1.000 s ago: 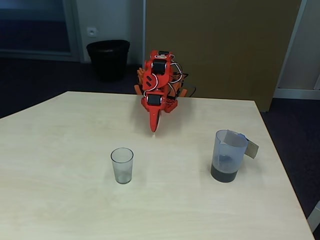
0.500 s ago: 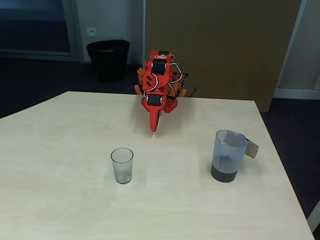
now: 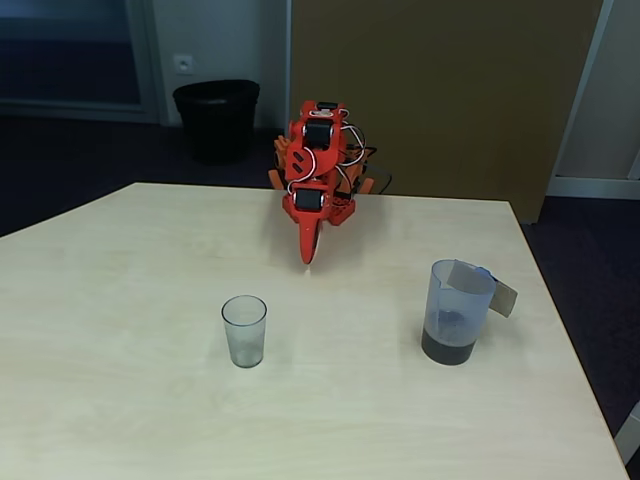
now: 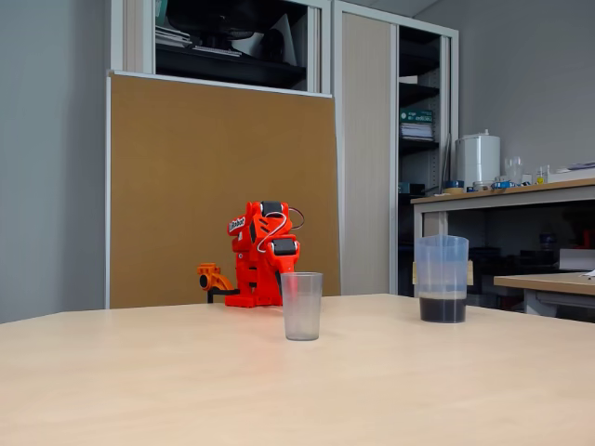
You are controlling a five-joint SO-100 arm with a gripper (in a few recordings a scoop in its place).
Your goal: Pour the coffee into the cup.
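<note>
The red arm sits folded at the far edge of the table (image 3: 120, 400), gripper (image 3: 309, 252) pointing down, looks pinched thin w/ nothing in it. The jug (image 3: 456, 300) w/ the coffee (image 3: 448, 346) stands off to the right of the gripper & nearer me in the high view, handle sticking right. The cup (image 3: 244, 331) stands empty on the other side, well apart from the jug.
</note>
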